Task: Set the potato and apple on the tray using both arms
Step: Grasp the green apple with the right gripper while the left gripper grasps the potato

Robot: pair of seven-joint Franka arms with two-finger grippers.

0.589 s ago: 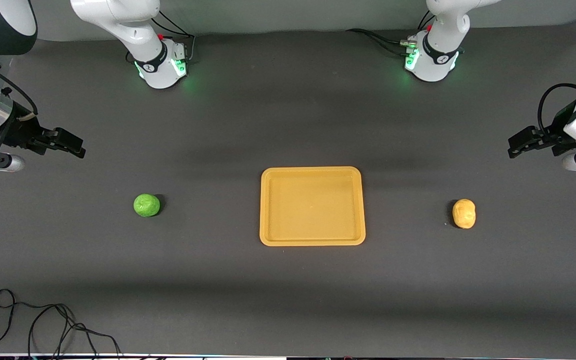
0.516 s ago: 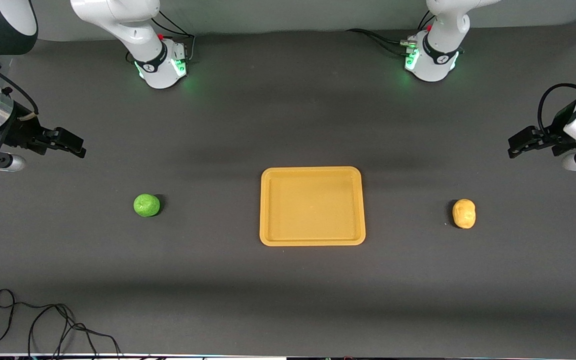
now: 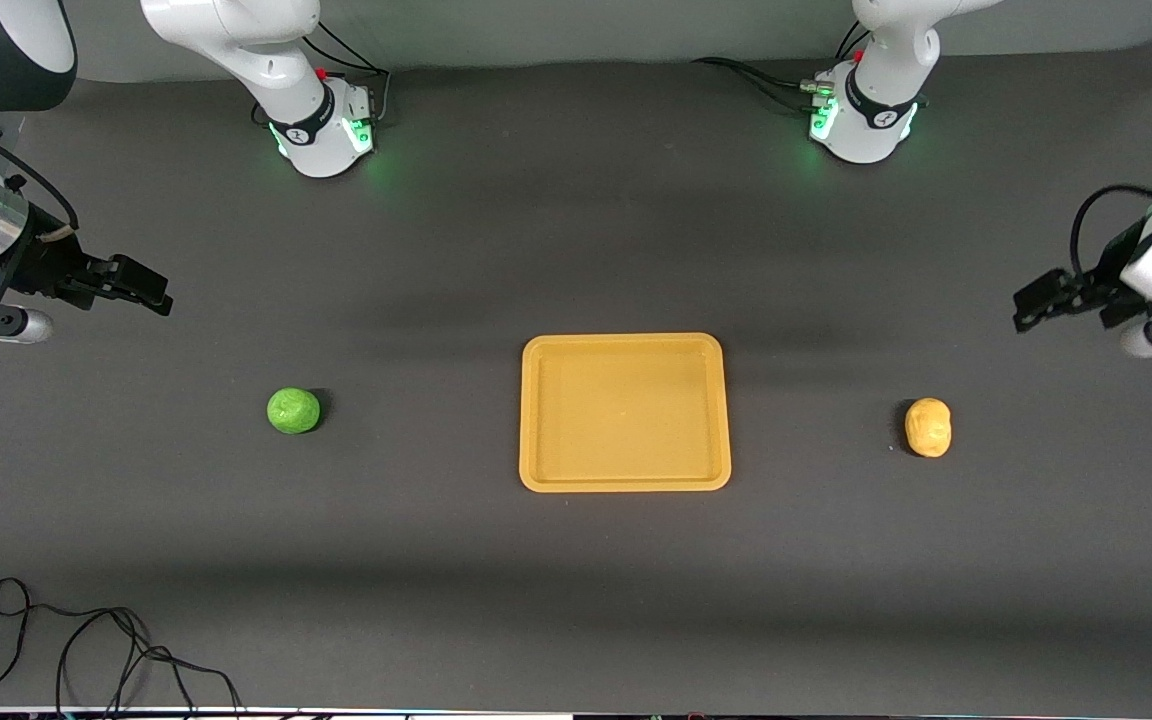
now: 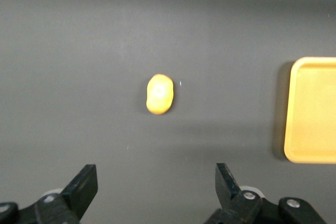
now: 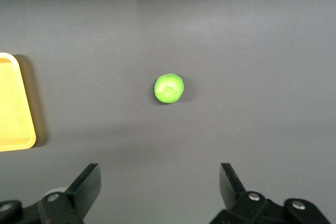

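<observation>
A thin black cable (image 3: 86, 655) lies in loose loops on the matte dark grey table (image 3: 576, 590), nearest the front camera at the right arm's end.

Farther back, three things sit in a row across the middle of the table. The tray (image 3: 625, 483) is at the centre: a flat orange-yellow rectangle with rounded corners and a low raised rim, smooth and bare inside. From the tray, the apple (image 3: 293, 411) lies at nine o'clock toward the right arm's end, well apart from it, a small round bright green ball with a mottled skin. The potato (image 3: 928, 427) lies at three o'clock toward the left arm's end, also well apart, a lumpy yellow-tan oval with a slightly rough skin. Both rest on the bare table, neither on the tray.

The left gripper (image 3: 1034, 300) hangs in the air over the table at the left arm's end, at about one o'clock from the potato. In the left wrist view its black fingers (image 4: 84, 187) are spread wide with nothing between them, the potato (image 4: 159, 94) and a corner of the tray (image 4: 310, 108) below.

The right gripper (image 3: 141, 290) hangs over the table at the right arm's end, at about eleven o'clock from the apple. Its fingers (image 5: 89, 184) are likewise spread and empty in the right wrist view, above the apple (image 5: 169, 88)
</observation>
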